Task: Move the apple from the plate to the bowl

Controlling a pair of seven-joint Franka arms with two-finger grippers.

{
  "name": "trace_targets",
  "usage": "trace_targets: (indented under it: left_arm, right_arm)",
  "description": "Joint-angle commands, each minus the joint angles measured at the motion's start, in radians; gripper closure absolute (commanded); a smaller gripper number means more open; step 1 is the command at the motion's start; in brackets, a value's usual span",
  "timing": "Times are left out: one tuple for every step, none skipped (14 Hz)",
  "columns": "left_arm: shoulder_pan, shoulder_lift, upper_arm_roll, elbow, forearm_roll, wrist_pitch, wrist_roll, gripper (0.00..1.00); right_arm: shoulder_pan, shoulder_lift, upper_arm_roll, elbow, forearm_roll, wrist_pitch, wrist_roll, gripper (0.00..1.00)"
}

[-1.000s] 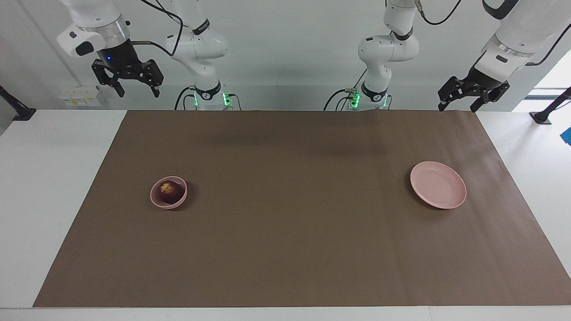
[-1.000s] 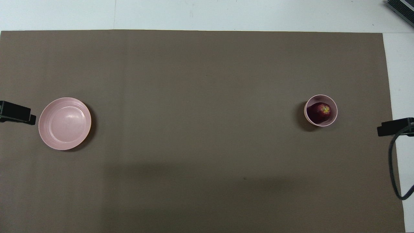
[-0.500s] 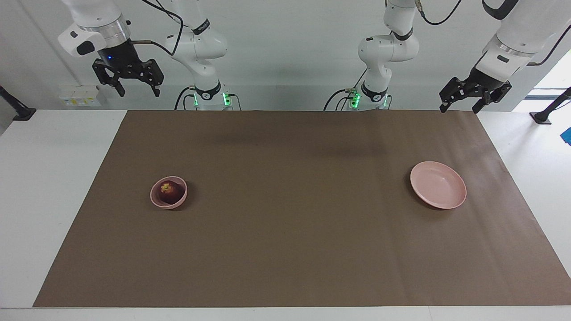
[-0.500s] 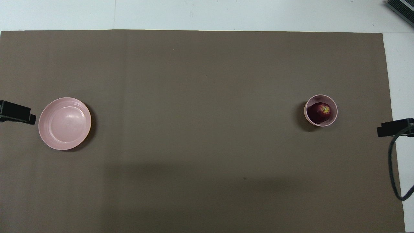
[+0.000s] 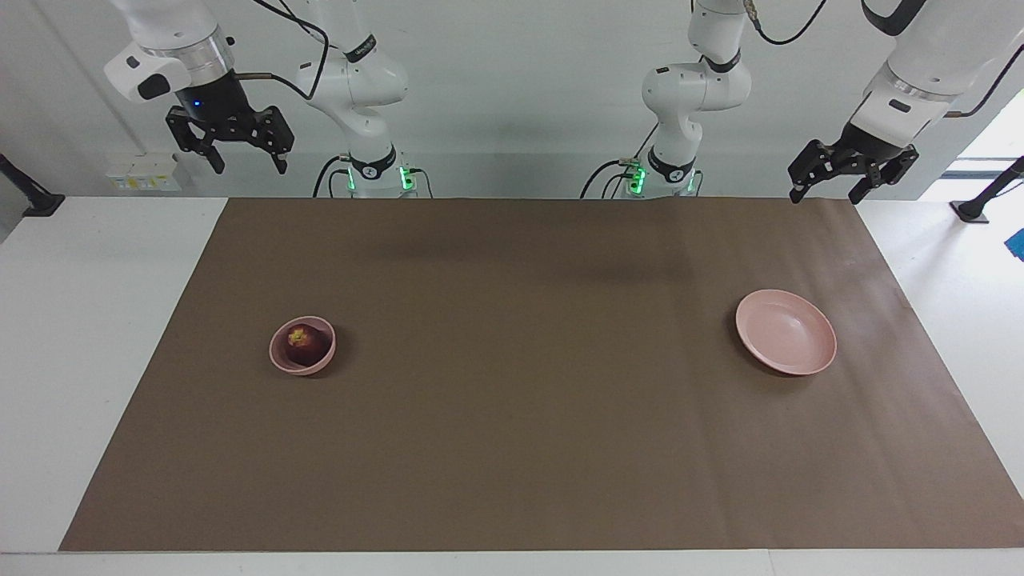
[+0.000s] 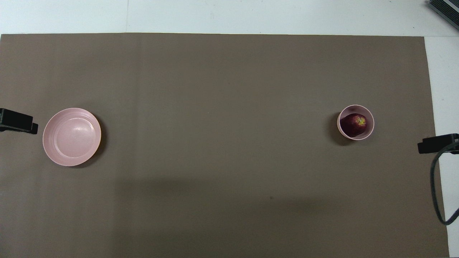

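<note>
The dark red apple (image 5: 302,342) (image 6: 354,123) lies inside the small pink bowl (image 5: 282,360) (image 6: 369,132) toward the right arm's end of the table. The wide pink plate (image 5: 786,331) (image 6: 71,137) is empty, toward the left arm's end. My right gripper (image 5: 229,150) is open and empty, raised high above the table's edge at the robots' end. My left gripper (image 5: 851,172) is open and empty, raised above the corner of the mat at the robots' end. Only the grippers' tips show in the overhead view: the left (image 6: 16,121) and the right (image 6: 436,143).
A brown mat (image 5: 520,416) covers most of the white table (image 5: 88,320). A black cable (image 6: 435,193) hangs from the right arm over the mat's edge. A dark object (image 6: 444,9) lies at the table's corner farthest from the robots.
Both grippers have stayed in place. The apple, bowl and plate have not moved.
</note>
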State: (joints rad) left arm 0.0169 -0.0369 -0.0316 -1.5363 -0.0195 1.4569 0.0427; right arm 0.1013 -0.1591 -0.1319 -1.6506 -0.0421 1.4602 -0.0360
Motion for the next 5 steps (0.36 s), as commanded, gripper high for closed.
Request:
trace_targets:
  left_arm:
    - [0.0, 0.005, 0.001, 0.016, 0.01, -0.001, -0.006, 0.0]
    - [0.0, 0.005, 0.001, 0.015, 0.01, -0.001, -0.006, 0.0]
    - [-0.002, 0.005, 0.001, 0.015, 0.01, -0.001, -0.012, 0.0]
    - [-0.005, 0.005, 0.001, 0.015, 0.01, -0.004, -0.014, 0.0]
    - [-0.005, 0.005, 0.001, 0.015, 0.01, -0.004, -0.015, 0.0]
  right_arm:
    - [-0.008, -0.025, 0.001, -0.032, 0.018, 0.026, -0.025, 0.0]
    - [-0.008, -0.025, 0.001, -0.032, 0.018, 0.026, -0.025, 0.0]
    - [-0.008, -0.025, 0.001, -0.032, 0.018, 0.026, -0.025, 0.0]
    - [-0.008, -0.025, 0.001, -0.032, 0.018, 0.026, -0.025, 0.0]
    - [-0.008, -0.025, 0.001, -0.032, 0.018, 0.026, -0.025, 0.0]
